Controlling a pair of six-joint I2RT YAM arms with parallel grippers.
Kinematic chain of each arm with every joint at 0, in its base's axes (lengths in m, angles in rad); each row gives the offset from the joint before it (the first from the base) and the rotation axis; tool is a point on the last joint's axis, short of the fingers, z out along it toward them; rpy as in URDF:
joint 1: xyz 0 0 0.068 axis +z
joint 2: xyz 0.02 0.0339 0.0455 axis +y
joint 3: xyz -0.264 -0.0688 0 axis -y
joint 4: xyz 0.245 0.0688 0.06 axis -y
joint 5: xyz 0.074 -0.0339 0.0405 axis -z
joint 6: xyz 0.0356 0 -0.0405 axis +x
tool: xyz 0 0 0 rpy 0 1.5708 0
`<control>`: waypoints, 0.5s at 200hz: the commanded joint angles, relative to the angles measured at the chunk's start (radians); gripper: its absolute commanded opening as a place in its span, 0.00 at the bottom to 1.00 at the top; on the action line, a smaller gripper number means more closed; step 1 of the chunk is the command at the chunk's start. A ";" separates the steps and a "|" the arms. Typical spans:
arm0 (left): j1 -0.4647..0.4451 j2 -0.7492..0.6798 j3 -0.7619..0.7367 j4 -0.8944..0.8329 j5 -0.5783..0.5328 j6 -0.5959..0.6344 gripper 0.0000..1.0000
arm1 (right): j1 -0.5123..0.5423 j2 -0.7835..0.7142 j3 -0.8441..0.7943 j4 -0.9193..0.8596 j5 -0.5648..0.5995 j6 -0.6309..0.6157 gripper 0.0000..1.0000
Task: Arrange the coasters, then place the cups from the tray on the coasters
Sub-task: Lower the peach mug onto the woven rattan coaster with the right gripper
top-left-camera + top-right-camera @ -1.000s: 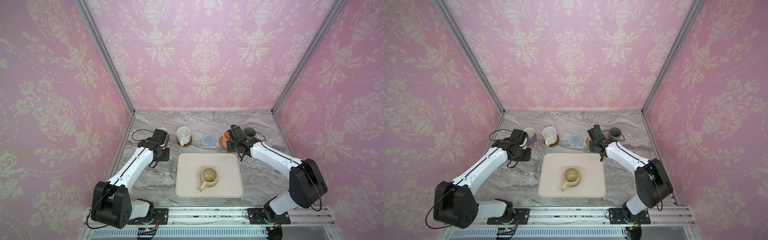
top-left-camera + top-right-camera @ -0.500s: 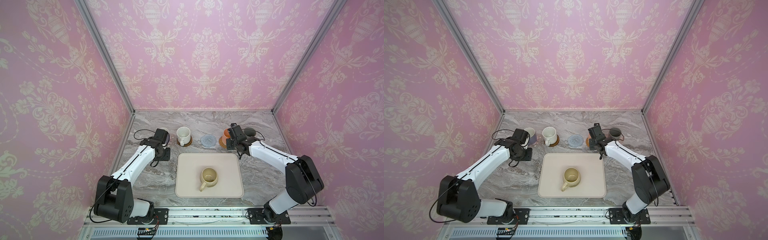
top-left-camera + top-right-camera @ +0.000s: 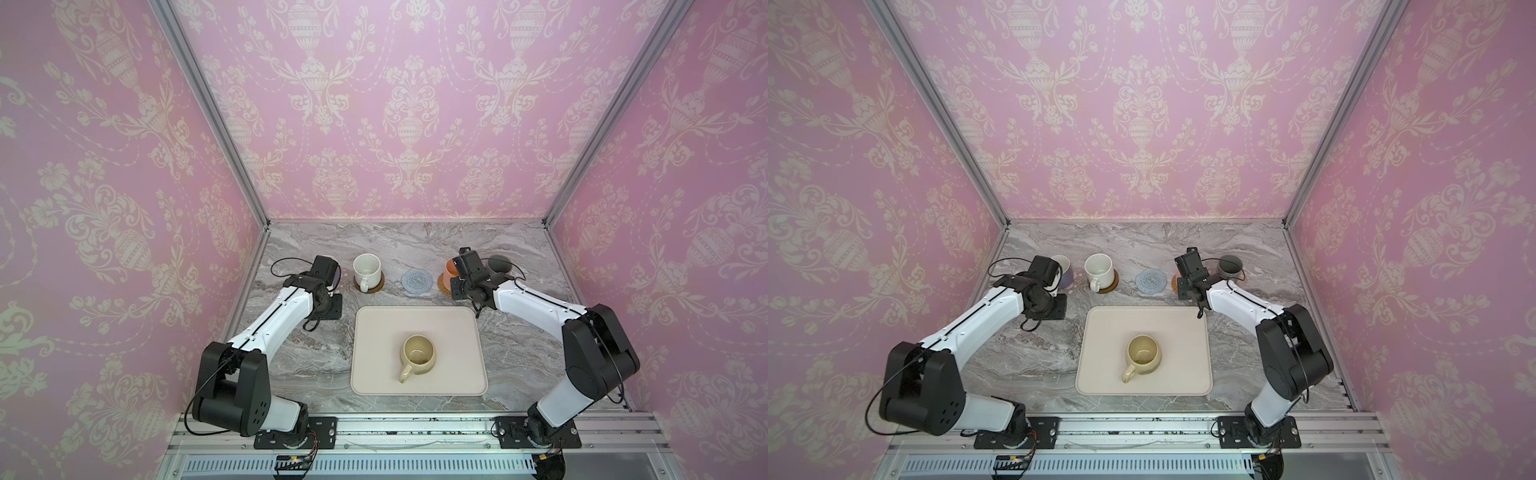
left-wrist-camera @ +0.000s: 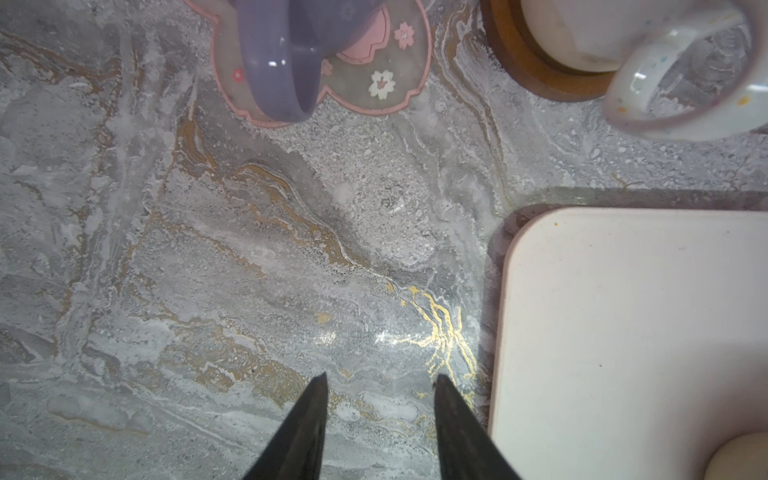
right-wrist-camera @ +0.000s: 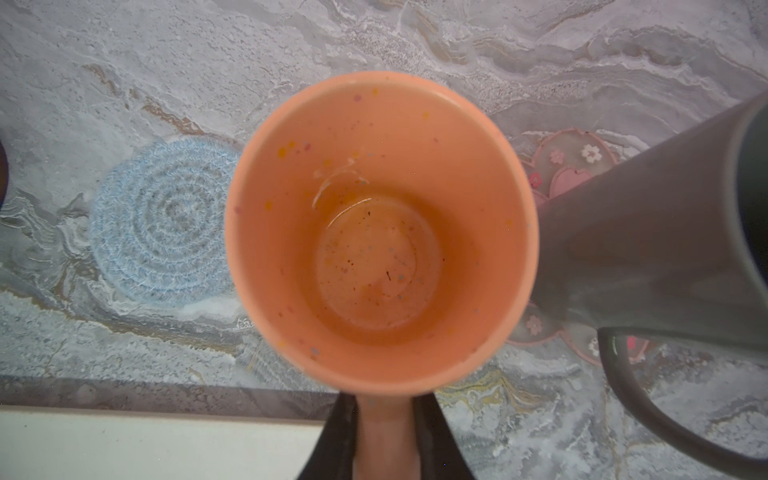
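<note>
The grey marble bench (image 3: 415,245) carries a large beige rounded-rectangle tray (image 3: 374,332), lying between the left pincer (image 4: 380,377) and the right pincer (image 5: 384,401). A rounded cream-yellow mug (image 3: 417,354) stands upright on it. The right pincer is clenched on the handle of a peach-orange mug (image 5: 378,232) above a woven rattan disc (image 3: 442,284); contact unclear. Beside it, away from the left pincer, a tall grey mug (image 3: 498,266) stands on a pink flower-shaped mat (image 5: 573,166); toward the left pincer a blue-grey crocheted round (image 5: 162,220) lies flat on the bench. The left pincer hangs released over bare bench; just beyond its fingers a lavender mug (image 4: 282,62) sits on a second pink flower mat (image 4: 374,79), beside a white mug (image 3: 366,268) on a brown wooden disc (image 4: 511,62).
</note>
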 commanded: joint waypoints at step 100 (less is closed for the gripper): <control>-0.015 0.061 0.042 0.023 0.027 -0.019 0.45 | -0.004 0.036 0.044 0.116 0.034 0.024 0.00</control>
